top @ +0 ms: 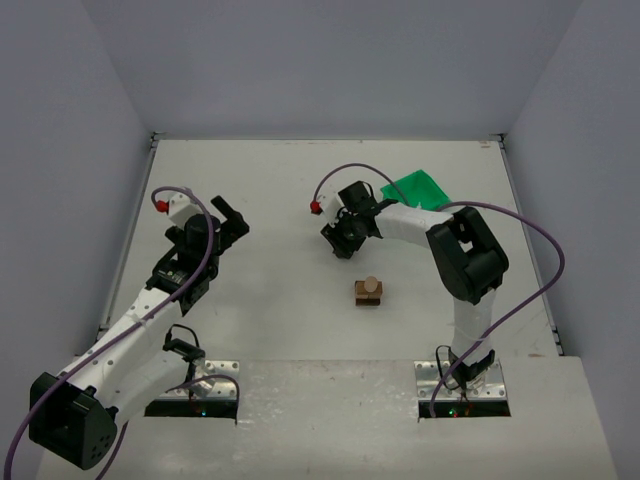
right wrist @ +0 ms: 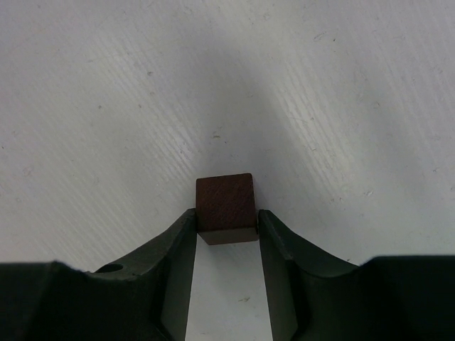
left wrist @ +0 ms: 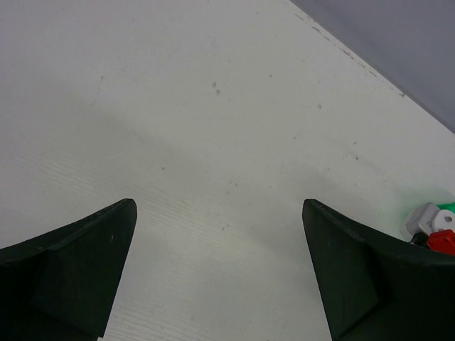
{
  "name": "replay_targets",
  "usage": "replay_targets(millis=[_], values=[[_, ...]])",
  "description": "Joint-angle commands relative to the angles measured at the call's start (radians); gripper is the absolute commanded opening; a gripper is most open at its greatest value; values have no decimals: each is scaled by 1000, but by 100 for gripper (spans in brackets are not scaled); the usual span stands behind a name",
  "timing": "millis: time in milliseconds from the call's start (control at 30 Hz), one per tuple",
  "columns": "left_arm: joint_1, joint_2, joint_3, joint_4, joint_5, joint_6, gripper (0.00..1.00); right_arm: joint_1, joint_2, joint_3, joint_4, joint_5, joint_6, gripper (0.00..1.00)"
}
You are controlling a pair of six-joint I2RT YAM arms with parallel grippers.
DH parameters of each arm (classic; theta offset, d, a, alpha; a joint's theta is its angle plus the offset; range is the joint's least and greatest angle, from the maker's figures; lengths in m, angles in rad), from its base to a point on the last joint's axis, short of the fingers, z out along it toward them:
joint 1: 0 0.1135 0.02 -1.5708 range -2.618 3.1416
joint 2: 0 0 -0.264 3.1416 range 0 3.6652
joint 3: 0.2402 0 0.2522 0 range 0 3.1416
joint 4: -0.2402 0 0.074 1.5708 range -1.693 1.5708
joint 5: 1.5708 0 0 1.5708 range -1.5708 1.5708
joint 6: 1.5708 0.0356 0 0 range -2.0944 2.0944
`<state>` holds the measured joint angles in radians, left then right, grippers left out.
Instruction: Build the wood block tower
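Top view: a white counter (top: 270,190) enclosed by grey walls (top: 90,120), with two arms mounted at its near edge. The tower (top: 369,291) stands on the counter at mid-depth, right of centre, just left of the right arm's upright link. From above it shows a pale round piece set on dark brown blocks; the number of layers cannot be told. Nothing touches it.

The right arm reaches back and leftward, so that the right tool (top: 340,240) lies beyond the tower and to its left, apart from it. A green bin (top: 420,188) sits farther back, to the right, partly covered by that arm.

Right wrist view: the right tool (right wrist: 227,220) is closed to a narrow gap, with both fingers (right wrist: 178,249) pressed against opposite sides of a dark brown block (right wrist: 225,202). The block is a cube held at the fingertips, its far half projecting past them. Whether it rests on the counter or hangs above it cannot be told.

The left tool (top: 235,222) is over the left half of the counter, well apart from the tower.

Left wrist view: the left tool (left wrist: 219,206) is spread wide and holds nothing, with bare counter (left wrist: 213,106) between its fingers. A sliver of the bin (left wrist: 448,204) shows at the right edge.
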<state>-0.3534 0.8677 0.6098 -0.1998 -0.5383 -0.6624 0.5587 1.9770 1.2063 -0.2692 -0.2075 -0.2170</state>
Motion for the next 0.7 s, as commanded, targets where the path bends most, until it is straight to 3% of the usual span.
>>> replay_targets(millis=[0, 233, 500, 667], values=[[11, -15, 13, 57, 14, 12, 100, -2, -45, 12, 39, 16, 4, 39], [11, -13, 13, 62, 21, 15, 100, -3, -75, 34, 41, 16, -12, 20], [11, -20, 5, 76, 53, 31, 100, -2, -211, 228, -107, -69, -196, 19], [11, -19, -4, 100, 73, 56, 100, -3, -278, 361, -317, -201, -375, 17]])
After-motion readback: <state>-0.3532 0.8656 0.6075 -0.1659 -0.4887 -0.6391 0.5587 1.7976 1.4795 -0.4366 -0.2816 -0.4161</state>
